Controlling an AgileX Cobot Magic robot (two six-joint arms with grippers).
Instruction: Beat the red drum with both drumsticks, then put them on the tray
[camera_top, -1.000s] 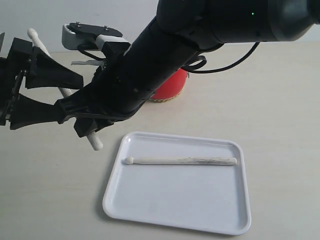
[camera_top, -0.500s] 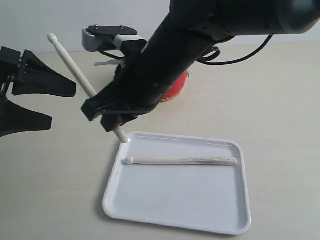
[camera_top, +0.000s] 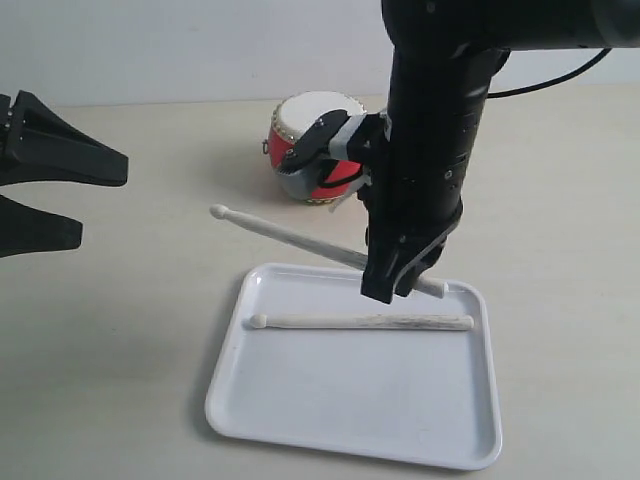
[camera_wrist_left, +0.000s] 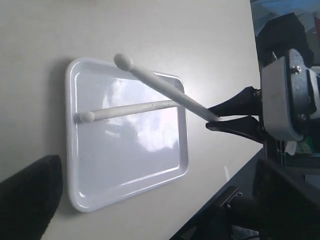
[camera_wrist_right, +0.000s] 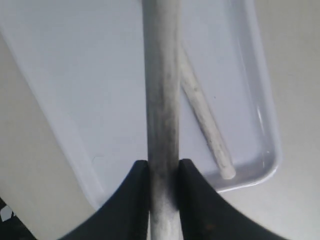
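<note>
**Now nearly level at the tray: second stick**

The right gripper pinches the second stick by its handle at the tray's far rim, near the right corner. The stick slopes gently, and its rounded tip juts past the tray's far left corner over bare table. Whether the handle end touches the rim cannot be told. The first stick lies flat in the tray, parallel to the long edges, with both ends short of the rim. The tray's whole near half is open white plastic in front of it. The left gripper hangs at the scene's left edge, jaws spread wide and holding nothing, with open tabletop between it and the tray. The drum stands behind the tray, beyond the right arm's wrist.

Half a second ago the right arm leaned across the drum and the second stick stood steep, tip up. Since then the arm has swung upright, the drum has come into view and the left gripper has drawn further left. The first stick has not moved.
</note>
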